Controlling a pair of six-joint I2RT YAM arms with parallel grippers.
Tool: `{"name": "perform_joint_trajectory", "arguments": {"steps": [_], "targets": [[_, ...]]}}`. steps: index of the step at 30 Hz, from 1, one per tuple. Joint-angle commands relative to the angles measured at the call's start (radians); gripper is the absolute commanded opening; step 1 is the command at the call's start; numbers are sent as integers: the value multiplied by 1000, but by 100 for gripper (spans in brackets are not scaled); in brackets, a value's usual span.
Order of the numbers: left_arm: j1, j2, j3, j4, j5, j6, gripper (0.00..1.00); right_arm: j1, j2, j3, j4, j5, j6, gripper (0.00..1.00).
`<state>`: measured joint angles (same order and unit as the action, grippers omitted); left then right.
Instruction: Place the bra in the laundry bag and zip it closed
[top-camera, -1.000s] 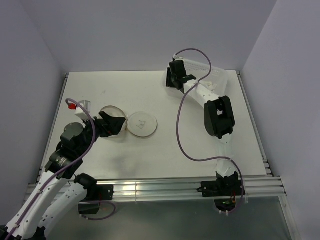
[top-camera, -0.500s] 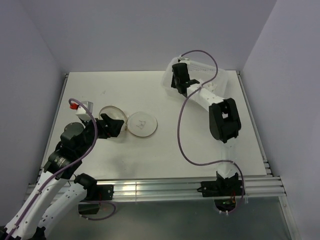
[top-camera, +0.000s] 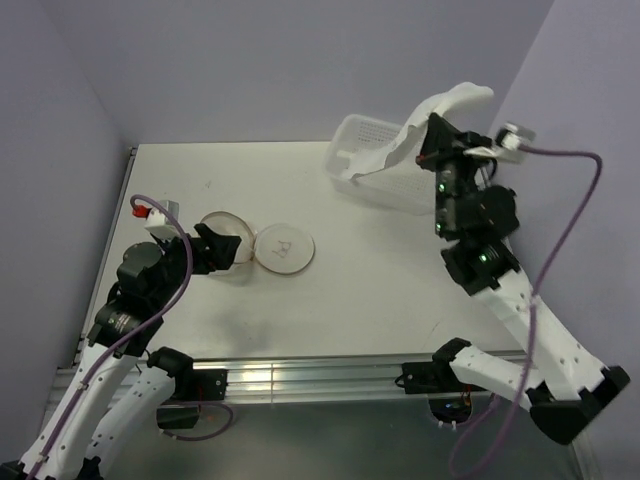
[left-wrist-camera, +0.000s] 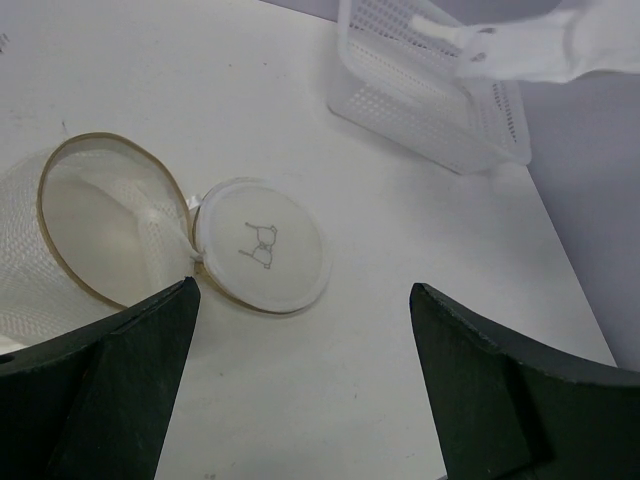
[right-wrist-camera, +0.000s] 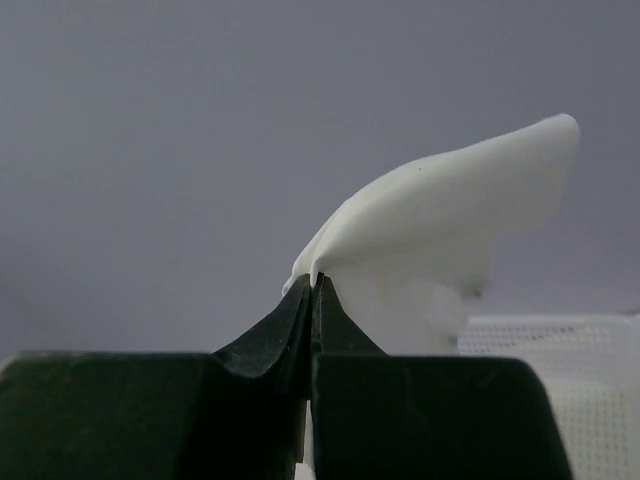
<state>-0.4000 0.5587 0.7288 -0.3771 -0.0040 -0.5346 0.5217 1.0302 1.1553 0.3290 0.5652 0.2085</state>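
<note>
The bra (top-camera: 445, 108), soft white fabric, hangs in the air above the basket with my right gripper (top-camera: 428, 142) shut on its edge. The right wrist view shows the jaws (right-wrist-camera: 315, 282) pinched together on the bra (right-wrist-camera: 440, 220). The laundry bag (left-wrist-camera: 95, 225) stands upright at the table's left, its beige rim open. Its disc lid (left-wrist-camera: 265, 245) with the bra icon lies flat beside it. My left gripper (left-wrist-camera: 302, 292) hovers open just in front of the bag and lid, holding nothing. From above, the left gripper (top-camera: 215, 250) covers part of the bag (top-camera: 225, 222).
A white perforated plastic basket (top-camera: 372, 135) stands at the back right of the table, under the lifted bra. It also appears in the left wrist view (left-wrist-camera: 430, 110). Purple walls close in the table at the back and on both sides.
My right gripper shut on the bra inside the basket, then rose up and to the right, pulling the bra out. The left arm has hardly moved.
</note>
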Motion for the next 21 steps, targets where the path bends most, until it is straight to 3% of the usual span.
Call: {"name": "perform_joint_trajectory", "arguments": {"steps": [1, 3, 5, 10, 14, 21], "targets": [[35, -8, -8, 47, 56, 19, 93, 112, -140, -69, 38, 134, -110, 0], [44, -10, -9, 50, 64, 18, 93, 185, -191, -74, -2, 183, -121, 0], [44, -5, -11, 52, 67, 19, 93, 222, -240, -33, -170, 197, -54, 0], [49, 9, -9, 55, 81, 21, 93, 388, -344, 1, -379, 220, 12, 0], [49, 14, -12, 58, 82, 13, 93, 463, -338, 112, -730, 255, 183, 0], [49, 20, -22, 64, 108, -2, 93, 511, -302, 0, -904, 243, 359, 0]]}}
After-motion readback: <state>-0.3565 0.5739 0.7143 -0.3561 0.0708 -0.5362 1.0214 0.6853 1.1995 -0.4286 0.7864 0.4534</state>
